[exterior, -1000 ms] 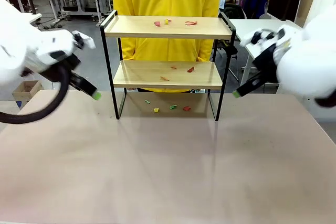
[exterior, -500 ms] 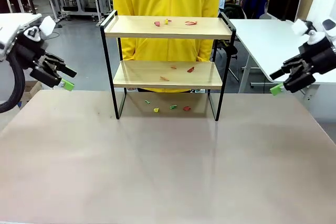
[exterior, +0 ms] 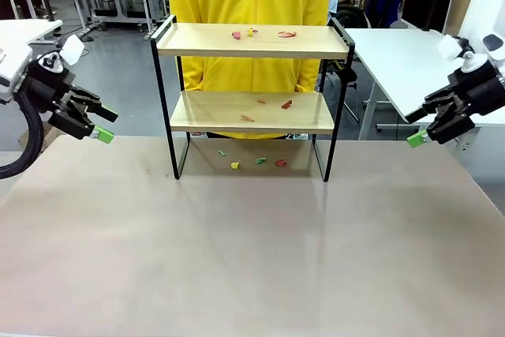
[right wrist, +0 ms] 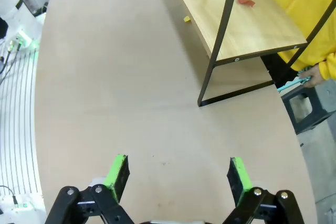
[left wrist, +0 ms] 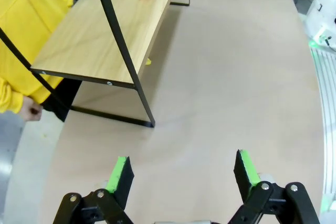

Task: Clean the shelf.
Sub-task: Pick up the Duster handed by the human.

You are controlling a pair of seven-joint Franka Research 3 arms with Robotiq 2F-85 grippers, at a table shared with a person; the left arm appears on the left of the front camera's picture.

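We see the shelf (exterior: 205, 41), upper centre, smooth pale wood boards in thin black frame; left gripper (exterior: 106, 125) and right gripper (exterior: 413, 127) both splayed wide, empty

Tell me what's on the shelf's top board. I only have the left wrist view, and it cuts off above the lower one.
Observer: Three scraps lie on the top board of the shelf: two red, one yellow.
Operator: And the table under it?
Observer: Four more scraps lie on the table beneath the lower board: two green, one yellow, one red.
Operator: Where's the right pincer?
Observer: The right pincer is open, out past the shelf's right end, holding nothing.
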